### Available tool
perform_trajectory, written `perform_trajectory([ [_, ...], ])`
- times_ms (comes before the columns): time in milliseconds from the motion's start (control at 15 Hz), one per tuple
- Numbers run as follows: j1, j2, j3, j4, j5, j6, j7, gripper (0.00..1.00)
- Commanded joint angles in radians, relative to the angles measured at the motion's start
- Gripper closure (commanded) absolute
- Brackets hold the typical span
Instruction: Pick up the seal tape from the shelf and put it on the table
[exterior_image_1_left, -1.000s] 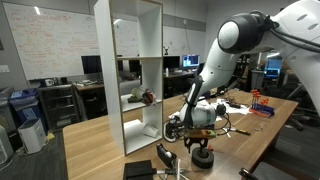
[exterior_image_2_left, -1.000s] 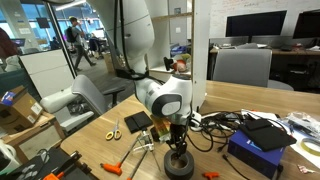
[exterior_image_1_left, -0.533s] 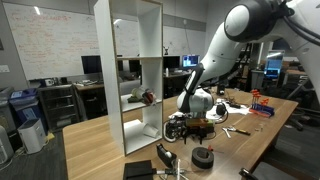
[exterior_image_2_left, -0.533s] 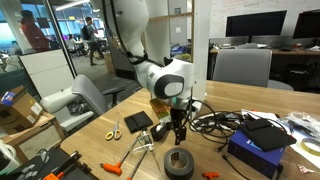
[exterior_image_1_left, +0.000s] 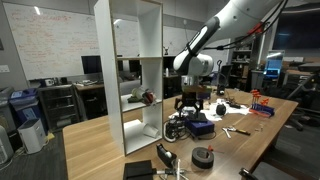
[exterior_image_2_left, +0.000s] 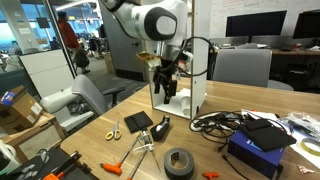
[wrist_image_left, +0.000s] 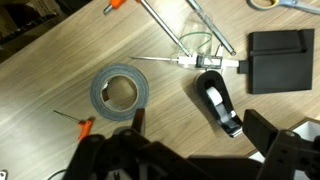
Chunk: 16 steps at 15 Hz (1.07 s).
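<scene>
The seal tape (exterior_image_1_left: 203, 157), a dark grey roll, lies flat on the light-wood table (exterior_image_1_left: 100, 140), free of the gripper. It also shows in an exterior view (exterior_image_2_left: 179, 163) and in the wrist view (wrist_image_left: 120, 93). My gripper (exterior_image_1_left: 190, 103) hangs well above the table, open and empty, beside the tall white shelf (exterior_image_1_left: 135, 70). In an exterior view the gripper (exterior_image_2_left: 166, 88) is in front of the shelf's white side (exterior_image_2_left: 200, 60). In the wrist view its two dark fingers (wrist_image_left: 197, 140) are spread apart with the tape dispenser's end and table (wrist_image_left: 60, 60) between them.
A black tape dispenser (wrist_image_left: 218, 100), a black pad (wrist_image_left: 278, 58) and an orange-handled screwdriver (wrist_image_left: 75, 122) lie near the roll. Scissors (exterior_image_2_left: 113, 131), a cable tangle (exterior_image_2_left: 215, 125) and a blue box (exterior_image_2_left: 255, 150) crowd the table. A small reddish item (exterior_image_1_left: 147, 97) sits in a shelf compartment.
The gripper has let go of the tape roll on the table and risen well above it, moving up toward the shelf. The roll stays put.
</scene>
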Motion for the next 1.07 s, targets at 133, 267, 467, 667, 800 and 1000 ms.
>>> perform_trajectory([
  [133,0.023,-0.319,0.034,-0.071,-0.017,-0.260,-0.051,0.00],
  [267,0.032,-0.422,0.053,-0.088,-0.026,-0.343,-0.088,0.00],
  [467,0.047,-0.554,0.079,-0.110,-0.055,-0.469,-0.159,0.00],
  [667,0.062,-0.662,0.094,-0.145,-0.068,-0.548,-0.228,0.00],
  [800,0.069,-0.722,0.095,-0.175,-0.063,-0.574,-0.266,0.00],
  [1000,0.069,-0.799,0.096,-0.228,-0.069,-0.579,-0.288,0.00],
])
